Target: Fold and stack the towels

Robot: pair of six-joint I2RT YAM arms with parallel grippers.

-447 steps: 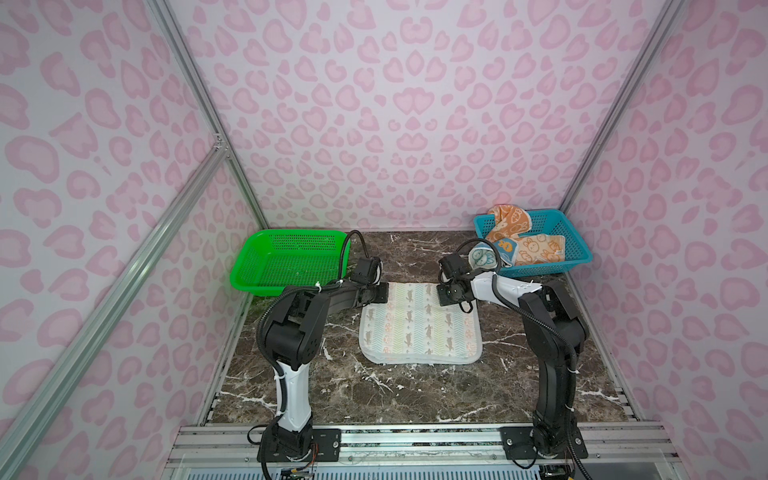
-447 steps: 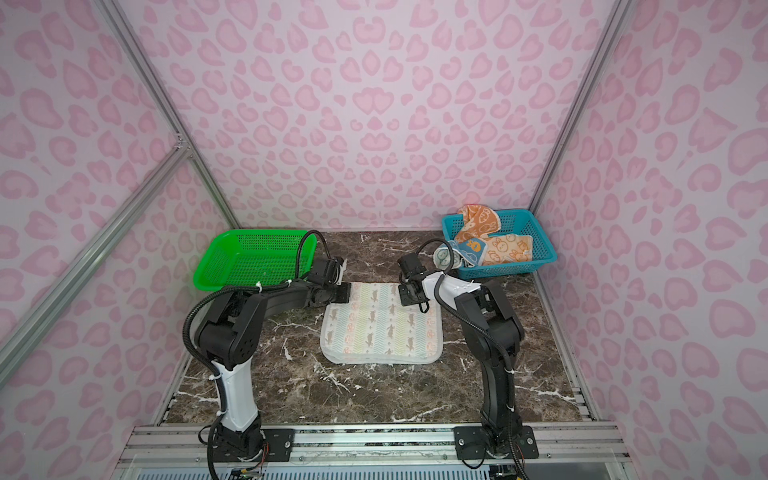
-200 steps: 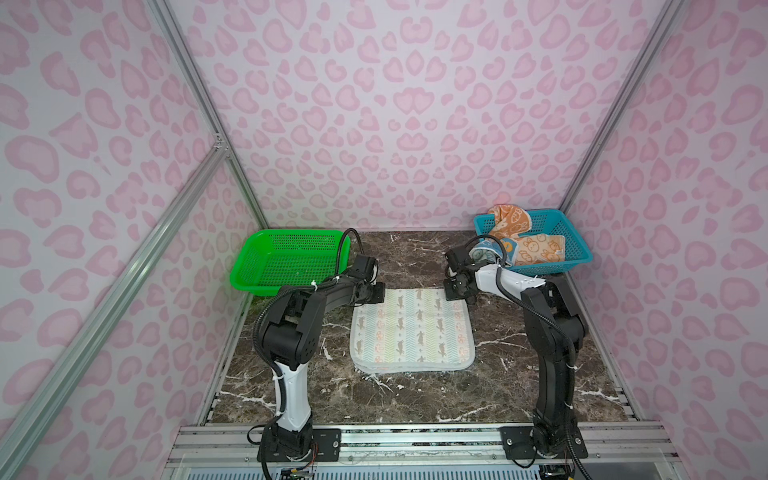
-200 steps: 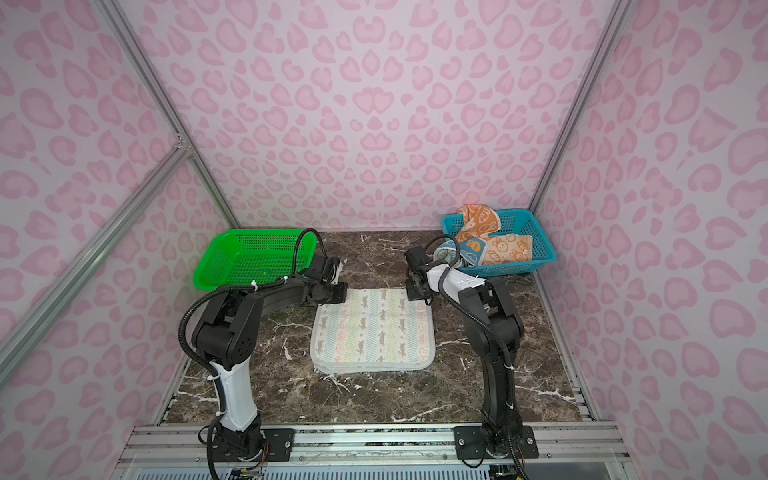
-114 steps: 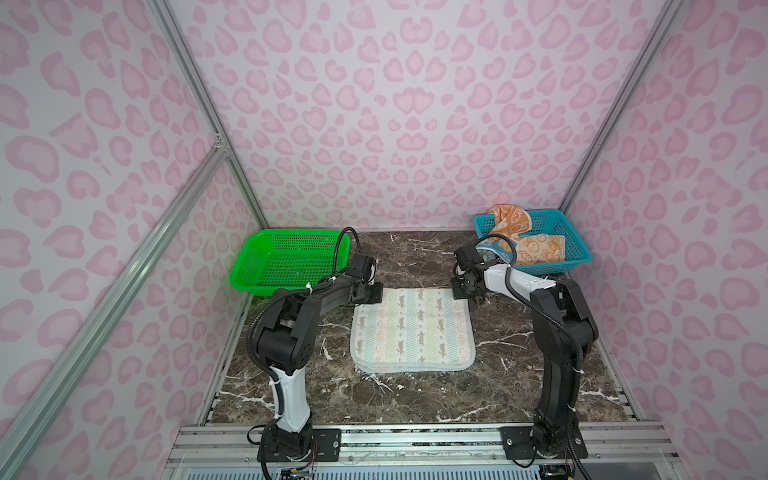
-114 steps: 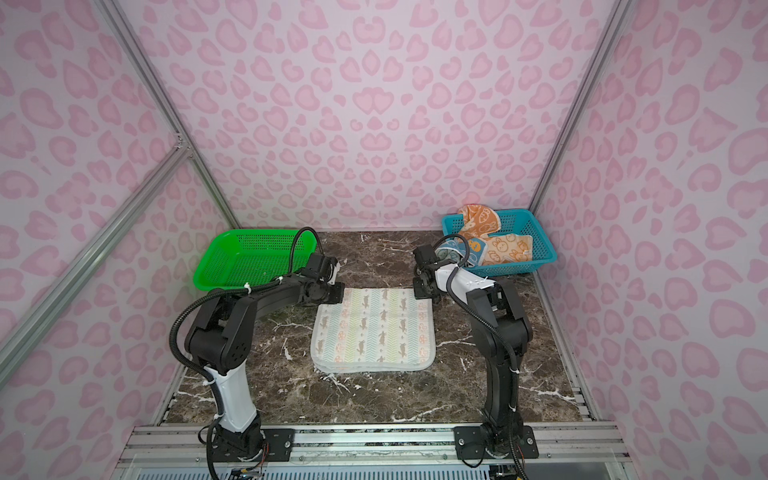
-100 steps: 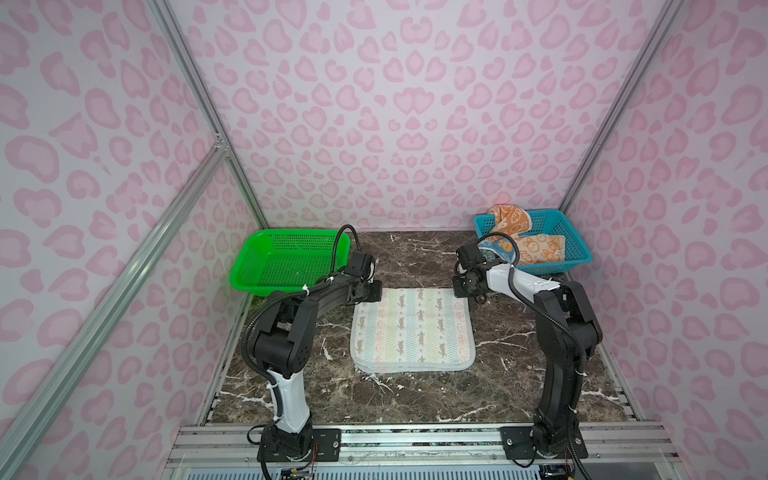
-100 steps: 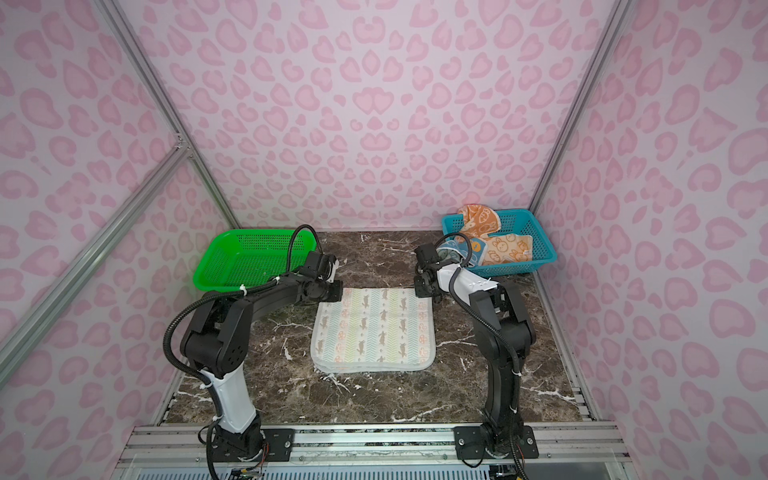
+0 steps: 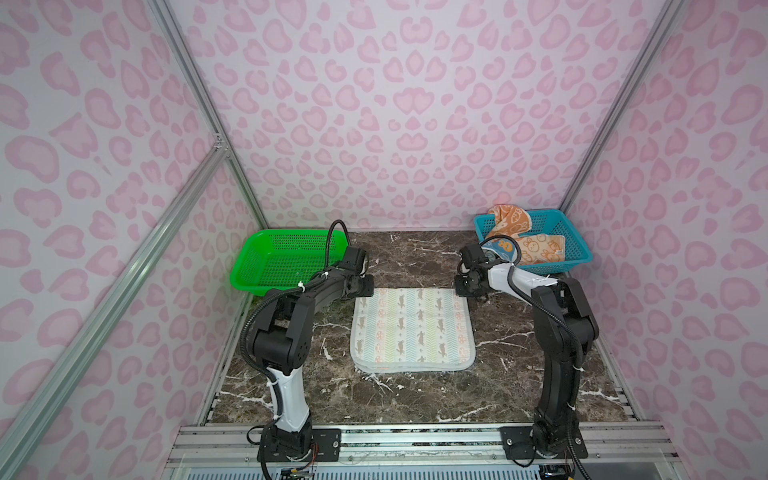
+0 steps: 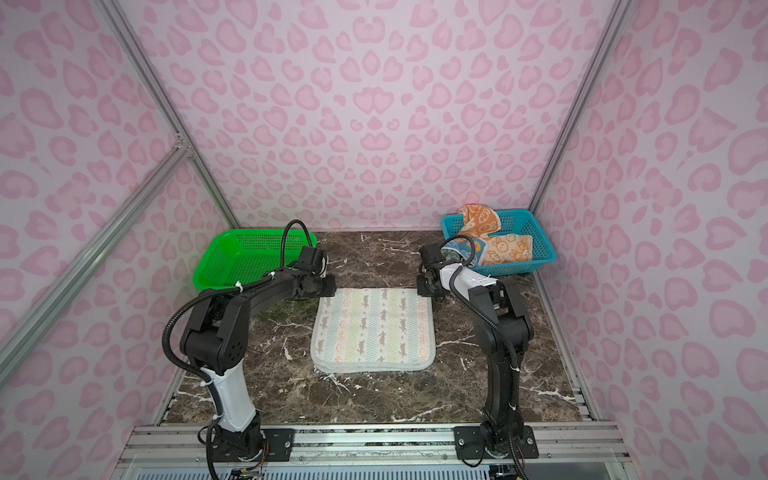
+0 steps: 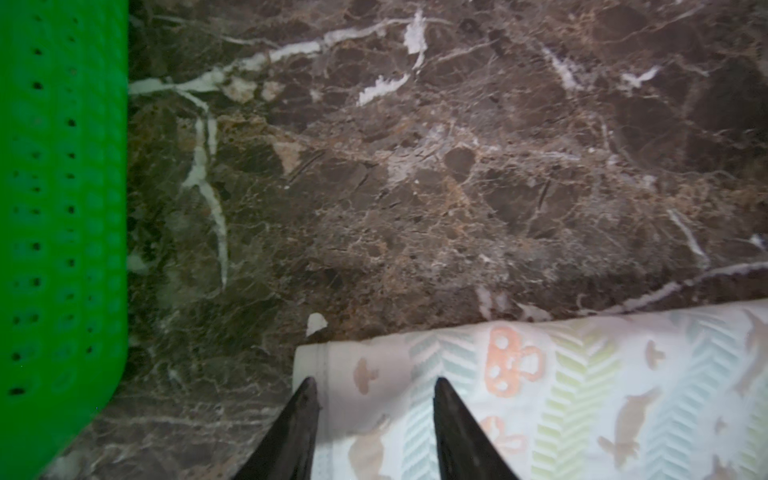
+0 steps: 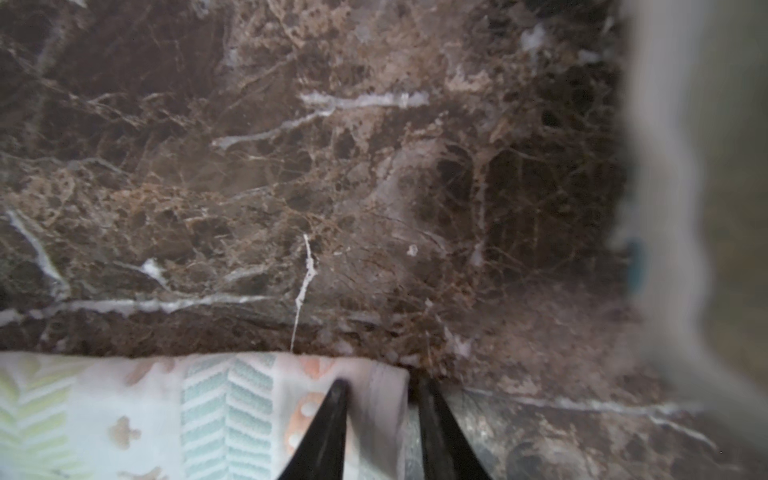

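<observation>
Left gripper (image 11: 375,382), right gripper (image 12: 381,380) parted, empty, at towel (image 9: 411,328) far corners; fold looks laid, next probably regrasp for second fold.

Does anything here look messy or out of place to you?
Mostly tidy. The orange towel lies crumpled in the blue basket, one end poking up over its back rim. The white towel on the table is folded, but its layers do not line up at the near edge.
</observation>
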